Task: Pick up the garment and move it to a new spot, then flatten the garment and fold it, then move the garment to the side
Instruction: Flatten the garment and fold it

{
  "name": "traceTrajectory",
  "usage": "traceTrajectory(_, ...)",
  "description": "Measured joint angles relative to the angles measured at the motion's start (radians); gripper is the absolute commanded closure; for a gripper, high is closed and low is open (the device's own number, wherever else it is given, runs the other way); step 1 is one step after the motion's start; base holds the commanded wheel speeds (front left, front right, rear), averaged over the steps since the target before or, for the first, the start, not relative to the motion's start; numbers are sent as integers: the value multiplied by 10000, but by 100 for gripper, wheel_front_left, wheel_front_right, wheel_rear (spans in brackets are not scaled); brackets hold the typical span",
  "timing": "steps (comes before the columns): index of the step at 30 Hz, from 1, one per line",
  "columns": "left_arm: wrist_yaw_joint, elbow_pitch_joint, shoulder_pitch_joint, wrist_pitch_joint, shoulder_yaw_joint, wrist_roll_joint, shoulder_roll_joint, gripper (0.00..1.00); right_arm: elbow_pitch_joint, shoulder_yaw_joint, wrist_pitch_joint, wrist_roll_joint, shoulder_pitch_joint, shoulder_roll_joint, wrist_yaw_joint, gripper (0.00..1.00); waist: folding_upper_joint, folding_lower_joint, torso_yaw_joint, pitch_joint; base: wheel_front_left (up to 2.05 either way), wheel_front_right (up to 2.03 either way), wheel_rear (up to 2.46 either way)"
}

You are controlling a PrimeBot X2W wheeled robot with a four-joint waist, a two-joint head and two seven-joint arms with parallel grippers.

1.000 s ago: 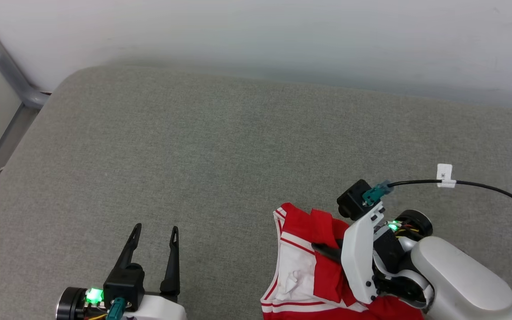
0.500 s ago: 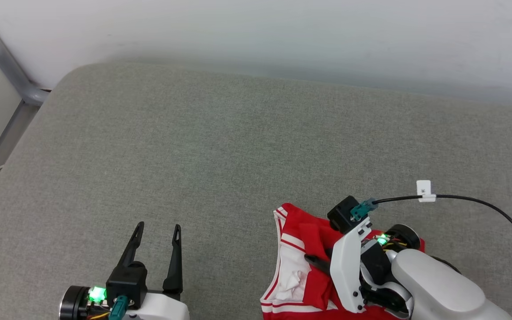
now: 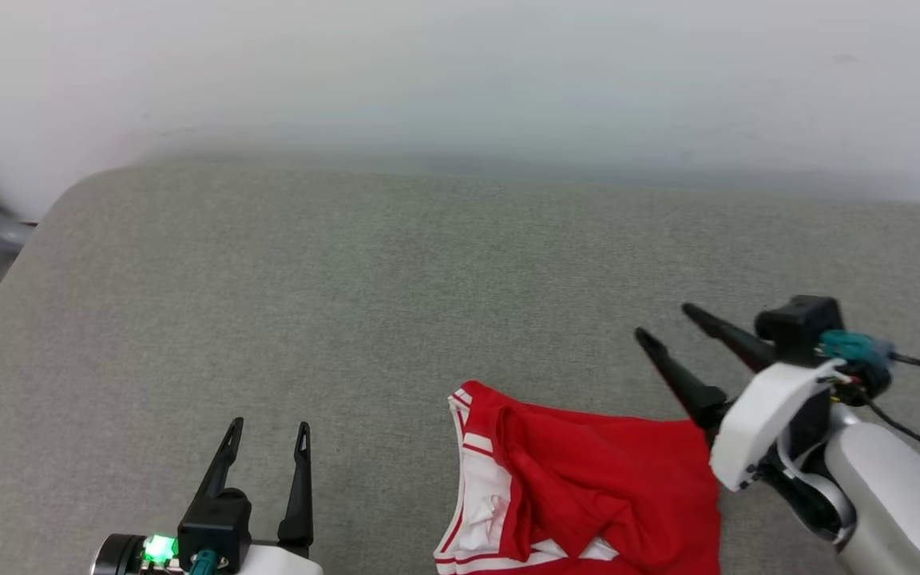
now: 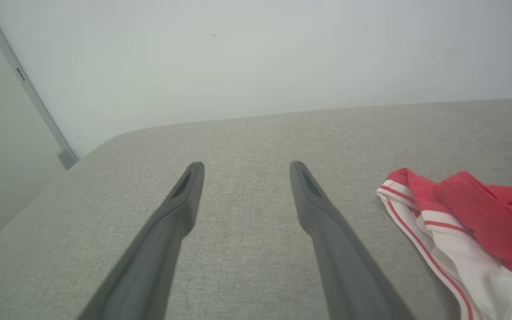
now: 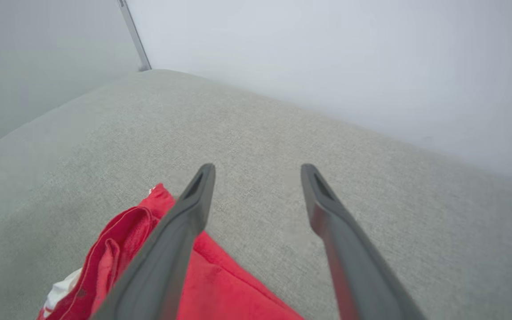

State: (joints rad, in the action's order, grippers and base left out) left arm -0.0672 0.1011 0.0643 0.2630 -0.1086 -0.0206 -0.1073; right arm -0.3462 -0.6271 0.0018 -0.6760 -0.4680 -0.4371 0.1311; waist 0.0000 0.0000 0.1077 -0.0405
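Both grippers stand spread wide with nothing between their fingers. From my station I see the left gripper low on the left over the bare grey cushion, well apart from the garment. That shirt lies rumpled at the cushion's near edge, red cloth bunched on top and a white, red-striped trim showing along its left side. My right gripper sits by its far right corner, fingers angled away up-left. One finger crosses the red cloth in the wrist view, possibly grazing it, though I cannot tell.
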Motion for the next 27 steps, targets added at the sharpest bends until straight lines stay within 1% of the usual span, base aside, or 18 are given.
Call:
traceTrajectory(3,-29,-31,86,0,33,0,-27,0,190,1118,-648,993,510,121,2,0,0,0,-220,106,0,0,0)
traceTrajectory(6,-31,-44,105,0,67,0,-54,0,389,2263,-1202,1983,1102,453,2,0,0,0,-409,223,0,0,0)
traceTrajectory(12,-29,-75,117,0,98,0,-94,0,1055,4600,-2104,3691,2340,1492,0,0,0,0,-685,452,0,0,0)
traceTrajectory(14,-31,-88,120,0,121,0,-104,0,1396,5131,-2288,4242,2740,1837,2,0,0,-1,-752,500,0,0,0)
traceTrajectory(16,-33,-102,125,0,134,0,-117,0,1743,5672,-2412,4508,3137,2219,2,0,0,-1,-799,540,0,0,0)
traceTrajectory(18,-35,-130,135,0,144,0,-127,0,2080,6046,-2493,4790,3522,2522,0,0,0,0,-838,577,0,0,0)
traceTrajectory(22,-46,-184,192,0,132,2,-146,0,2579,6370,-2577,5049,4198,3035,0,0,0,-1,-899,659,0,0,0)
traceTrajectory(27,-29,-238,310,0,65,-4,-142,0,3018,6619,-2615,5279,4967,3427,0,0,0,0,-877,770,0,0,0)
